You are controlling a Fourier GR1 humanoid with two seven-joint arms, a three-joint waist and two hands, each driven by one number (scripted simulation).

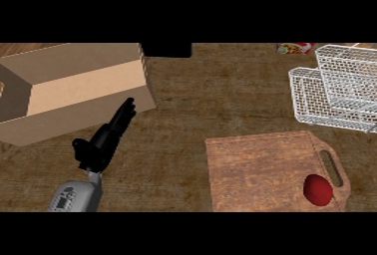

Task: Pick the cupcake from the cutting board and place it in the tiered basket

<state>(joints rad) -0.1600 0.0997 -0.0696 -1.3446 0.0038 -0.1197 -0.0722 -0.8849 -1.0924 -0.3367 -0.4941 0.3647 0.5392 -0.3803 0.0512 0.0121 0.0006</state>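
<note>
One robot hand (103, 142) is all I see from here, the left one, coming up from the lower edge on its grey forearm (74, 197). Its fingers are straight and held together, holding nothing, with the tips lying over the lower right corner of the box (70, 89). I see nothing of the right one.

I count one box, tan and open-topped, at upper left; one board (258, 169), reddish wood with a slot handle on its right side, at lower right; one cupcake (318, 190), a dark red oval, sitting on the board's right part just left of the handle; and one white wire basket (335, 87) with two tiers, at upper right, well apart from the board.

One small red and yellow packet (294, 48) lies at the top edge beside the basket; I cannot read any writing on it.

The tabletop (221, 94) is brown, mottled wood grain.
</note>
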